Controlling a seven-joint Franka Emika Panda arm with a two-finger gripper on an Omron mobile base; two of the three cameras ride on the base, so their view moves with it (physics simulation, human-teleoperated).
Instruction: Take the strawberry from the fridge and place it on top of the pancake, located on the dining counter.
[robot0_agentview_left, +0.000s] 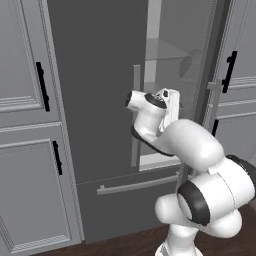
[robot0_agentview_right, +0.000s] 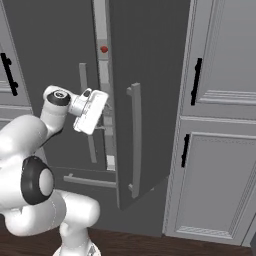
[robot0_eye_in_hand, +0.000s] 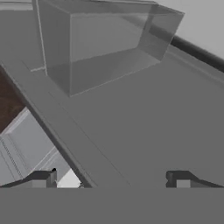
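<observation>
The dark-grey fridge (robot0_agentview_left: 95, 100) stands in front of me with its right door (robot0_agentview_right: 150, 75) swung partly out. Through the gap the pale interior and glass shelves (robot0_agentview_left: 167, 57) show. The strawberry (robot0_agentview_right: 104, 49), a tiny red berry, sits on a shelf inside, above and slightly right of my white hand (robot0_agentview_right: 91, 111). The hand (robot0_agentview_left: 169, 104) is at the door gap, at mid height. My gripper (robot0_eye_in_hand: 110, 179) is open, its tips far apart with nothing between them, facing a grey surface and a clear glass bin (robot0_eye_in_hand: 105, 48). The pancake and the dining counter are out of view.
Light-grey panelled cabinets with black handles flank the fridge (robot0_agentview_left: 30, 125) (robot0_agentview_right: 220, 125). The open door's long bar handle (robot0_agentview_right: 135, 140) juts out right of my hand. The bottom drawer's handle (robot0_agentview_left: 135, 185) runs below. Dark wood floor (robot0_agentview_right: 150, 245) lies underneath.
</observation>
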